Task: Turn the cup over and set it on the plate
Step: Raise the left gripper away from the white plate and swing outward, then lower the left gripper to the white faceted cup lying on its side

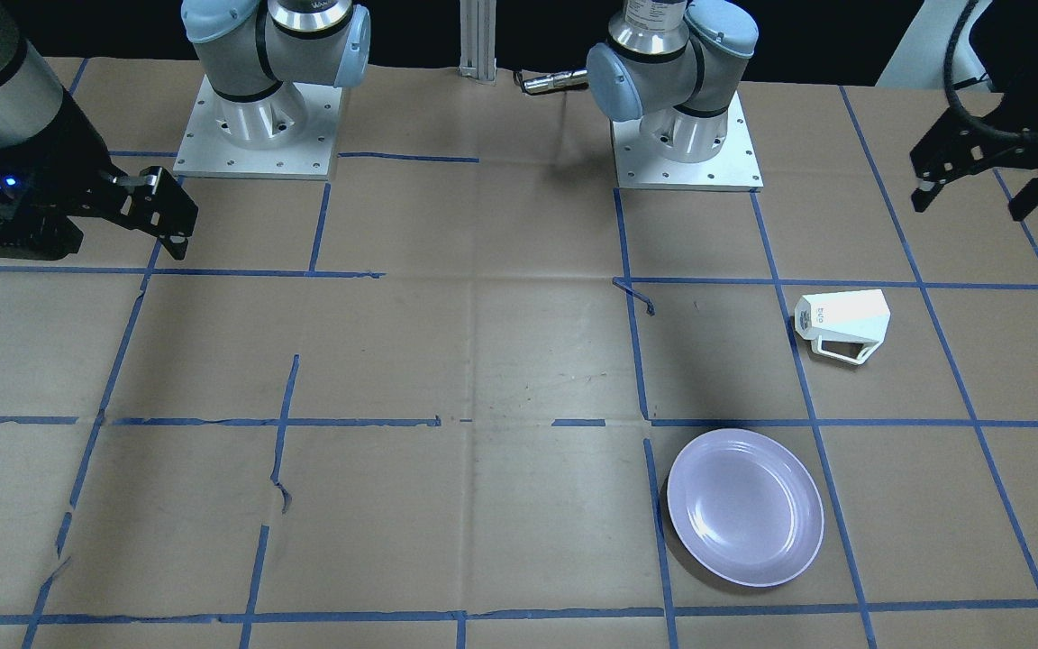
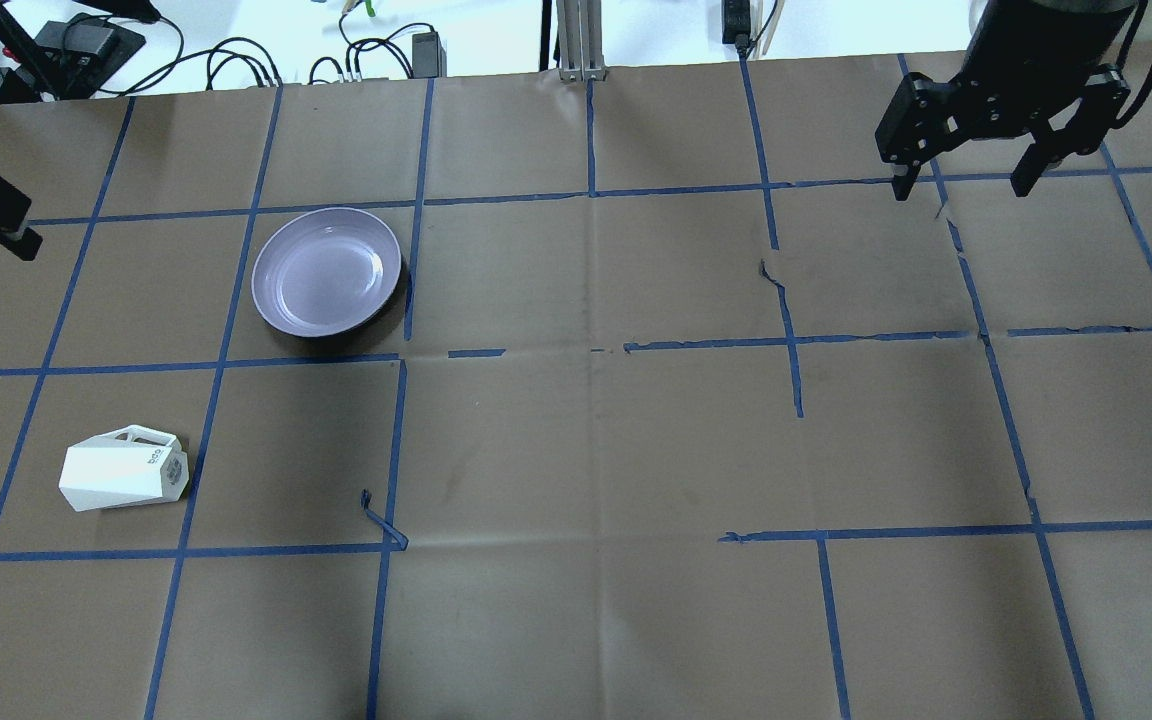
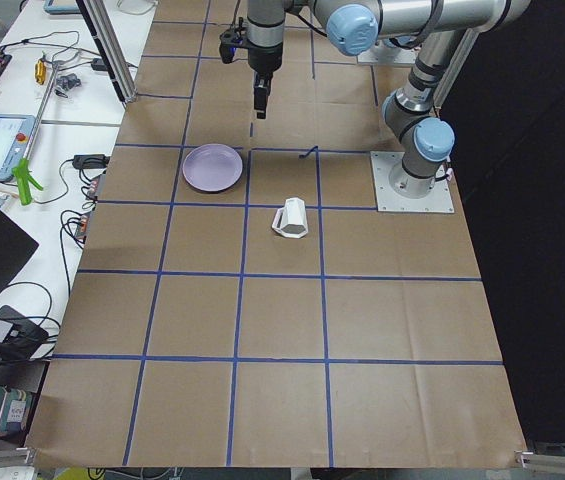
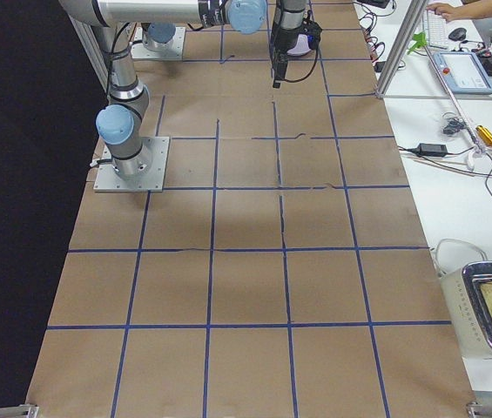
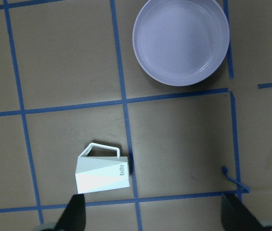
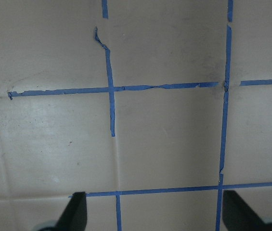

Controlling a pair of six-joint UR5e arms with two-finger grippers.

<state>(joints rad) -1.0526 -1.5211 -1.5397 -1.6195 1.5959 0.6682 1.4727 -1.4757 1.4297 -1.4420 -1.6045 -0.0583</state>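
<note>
The white faceted cup [image 1: 843,324] lies on its side on the brown paper, handle turned away from the robot, mouth toward the robot's left; it also shows in the overhead view [image 2: 124,468] and the left wrist view [image 5: 103,171]. The pale lavender plate [image 1: 744,507] sits empty beyond it, apart from it [image 2: 326,270] [image 5: 180,41]. My left gripper [image 1: 969,203] hangs open and empty high above the table, its fingers [image 5: 75,211] wide apart. My right gripper [image 2: 961,185] is open and empty, far from both, above bare paper [image 6: 155,211].
Brown paper with a blue tape grid covers the table [image 2: 596,440]. The two arm bases [image 1: 258,117] [image 1: 686,135] stand at the robot's edge. A loose curl of tape [image 2: 381,520] lies near the cup. A metal post [image 2: 581,40] and cables line the far edge.
</note>
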